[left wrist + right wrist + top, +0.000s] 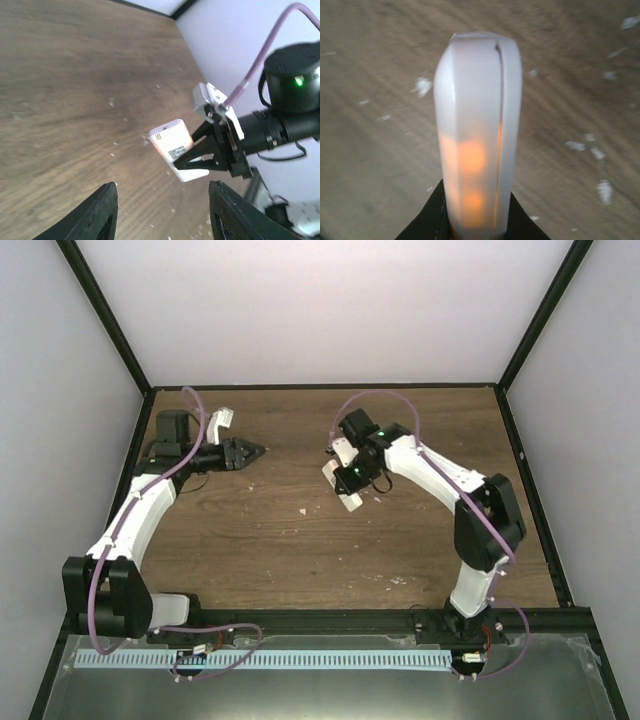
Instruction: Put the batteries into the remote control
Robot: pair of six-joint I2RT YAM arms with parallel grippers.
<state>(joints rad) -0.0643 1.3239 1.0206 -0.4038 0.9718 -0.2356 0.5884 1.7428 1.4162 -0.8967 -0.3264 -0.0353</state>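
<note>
Filling the right wrist view, the remote control (477,125) stands on end, glowing orange low down. Left gripper (254,451) hovers over the wooden table (300,550), fingers spread and empty. Right gripper (346,480) is clamped on the remote near mid-table.

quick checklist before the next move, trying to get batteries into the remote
1. Remote gripped: ok, the right pincer is shut around the remote's middle.
2. Remote off the table: ok, it is held above the wood.
3. Left pincer free: ok, open and empty.
4. Batteries located: not ok, none shows in any view.
5. Battery bay open: cannot tell, only a seam along the remote's side is visible.
</note>
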